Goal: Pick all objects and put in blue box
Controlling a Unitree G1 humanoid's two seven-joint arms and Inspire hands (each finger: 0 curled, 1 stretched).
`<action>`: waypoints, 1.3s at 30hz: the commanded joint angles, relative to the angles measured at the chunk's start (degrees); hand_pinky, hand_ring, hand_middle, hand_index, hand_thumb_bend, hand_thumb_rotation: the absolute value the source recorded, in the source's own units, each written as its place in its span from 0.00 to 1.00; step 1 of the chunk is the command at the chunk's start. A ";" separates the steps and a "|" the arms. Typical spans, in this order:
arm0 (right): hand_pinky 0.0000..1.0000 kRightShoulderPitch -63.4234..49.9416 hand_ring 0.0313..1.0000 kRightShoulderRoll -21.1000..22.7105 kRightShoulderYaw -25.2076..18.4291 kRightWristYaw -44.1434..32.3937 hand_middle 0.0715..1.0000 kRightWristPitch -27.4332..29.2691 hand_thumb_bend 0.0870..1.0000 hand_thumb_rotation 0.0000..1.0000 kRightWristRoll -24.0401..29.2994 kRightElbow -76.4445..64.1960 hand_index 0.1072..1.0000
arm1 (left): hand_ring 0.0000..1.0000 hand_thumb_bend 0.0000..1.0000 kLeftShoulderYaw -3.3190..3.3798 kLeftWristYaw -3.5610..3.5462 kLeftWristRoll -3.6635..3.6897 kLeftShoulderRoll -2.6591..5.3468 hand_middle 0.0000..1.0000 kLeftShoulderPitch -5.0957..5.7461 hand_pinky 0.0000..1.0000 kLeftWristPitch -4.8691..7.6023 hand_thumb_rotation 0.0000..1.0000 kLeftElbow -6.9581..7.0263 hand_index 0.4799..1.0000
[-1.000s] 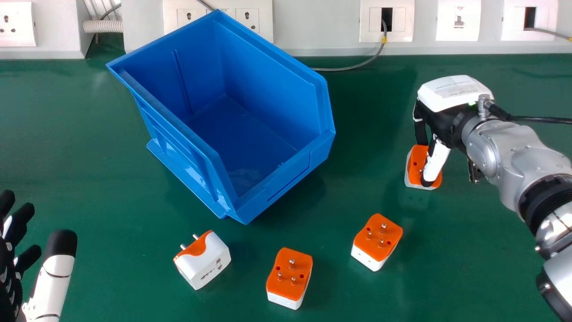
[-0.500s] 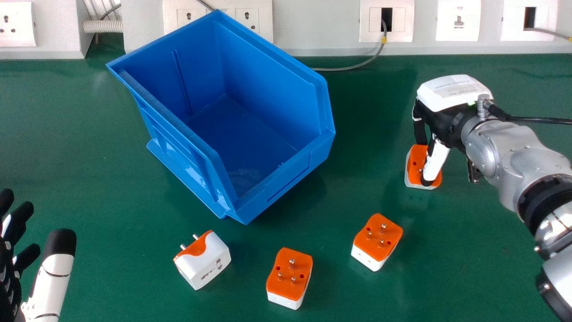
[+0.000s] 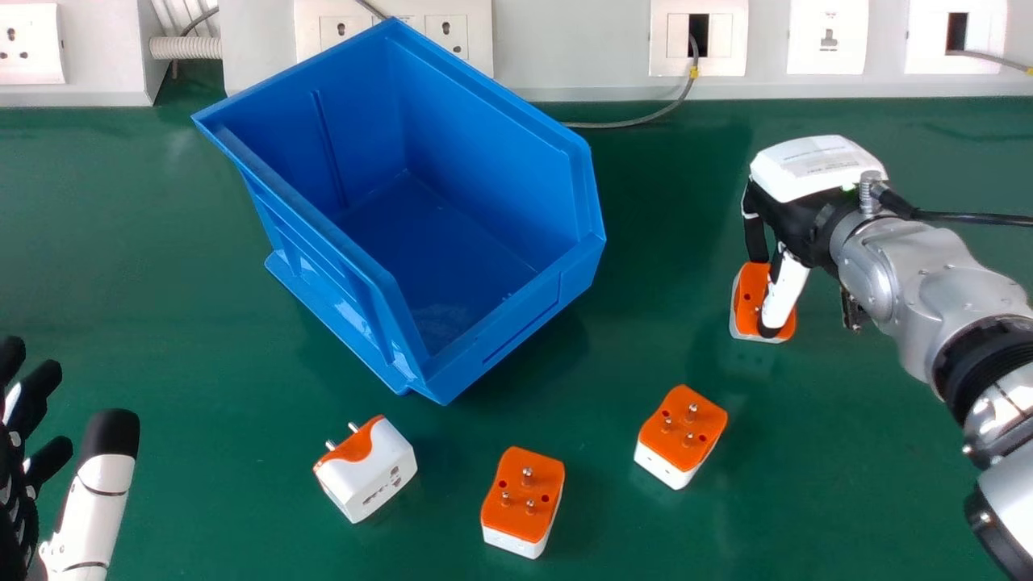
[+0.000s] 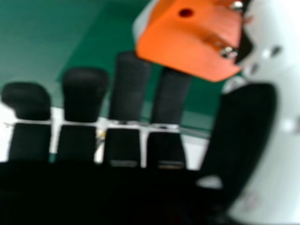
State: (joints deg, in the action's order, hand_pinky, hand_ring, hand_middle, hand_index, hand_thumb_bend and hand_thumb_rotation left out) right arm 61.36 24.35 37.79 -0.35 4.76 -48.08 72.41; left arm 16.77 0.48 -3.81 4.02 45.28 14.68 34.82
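At the right of the head view my right hand (image 3: 795, 214) points down over an orange-topped white plug adapter (image 3: 752, 294), thumb against its top. In the right hand view that adapter (image 4: 187, 35) lies beyond my right hand (image 4: 129, 91), close to the thumb and fingertips; the fingers look fairly straight. Two more adapters stand pins up on the table, one (image 3: 682, 428) at right of centre and one (image 3: 523, 496) near the front. Another adapter (image 3: 371, 472) lies on its side. The blue box (image 3: 516, 319) stands behind them, empty. My left hand (image 3: 93, 504) is open at the left edge.
A pale panel (image 3: 573, 48) with sockets runs along the back of the green table (image 3: 161, 242). From one opening a grey cable (image 3: 646, 118) loops down behind the box. A black cable (image 3: 968, 215) trails from my right wrist.
My right hand has shifted very slightly left, and the adapter under it has moved slightly left too. The thumb of my left hand has edged up a little. The box and other adapters are unmoved.
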 commanded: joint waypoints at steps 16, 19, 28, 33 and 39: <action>0.09 1.83 0.11 1.69 -1.12 0.51 0.14 1.10 0.46 0.13 0.87 -1.20 0.40 | 0.95 0.72 -0.25 0.63 -0.80 0.16 0.92 0.48 0.89 -0.20 0.81 1.29 0.90; 0.09 1.96 0.10 2.16 -1.18 0.44 0.13 1.34 0.46 0.13 0.79 -1.60 0.40 | 0.96 0.71 -0.42 0.64 -0.99 0.21 0.93 0.40 0.90 -0.44 0.81 1.40 0.91; 0.12 2.02 0.15 3.97 -2.04 0.21 0.17 2.80 0.46 0.13 1.08 -3.24 0.40 | 0.97 0.70 -1.29 0.04 -0.30 -0.18 0.94 -0.14 0.92 -0.66 0.82 1.13 0.92; 0.15 1.93 0.18 5.27 -3.03 0.22 0.25 3.70 0.47 0.08 1.26 -5.30 0.41 | 0.98 0.70 -1.04 -0.20 0.30 -0.65 0.95 -0.93 0.95 -1.55 0.82 0.91 0.92; 0.18 1.32 0.22 6.96 -5.27 -0.42 0.32 4.27 0.47 0.03 2.29 -9.33 0.42 | 0.99 0.69 -1.39 0.04 -0.37 -0.71 0.96 -1.84 0.98 -2.07 0.82 1.31 0.91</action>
State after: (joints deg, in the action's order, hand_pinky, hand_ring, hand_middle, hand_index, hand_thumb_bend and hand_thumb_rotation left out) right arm 61.32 29.69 33.89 -0.92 8.76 -47.22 65.25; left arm 15.02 0.24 -4.01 3.78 43.56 12.27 35.04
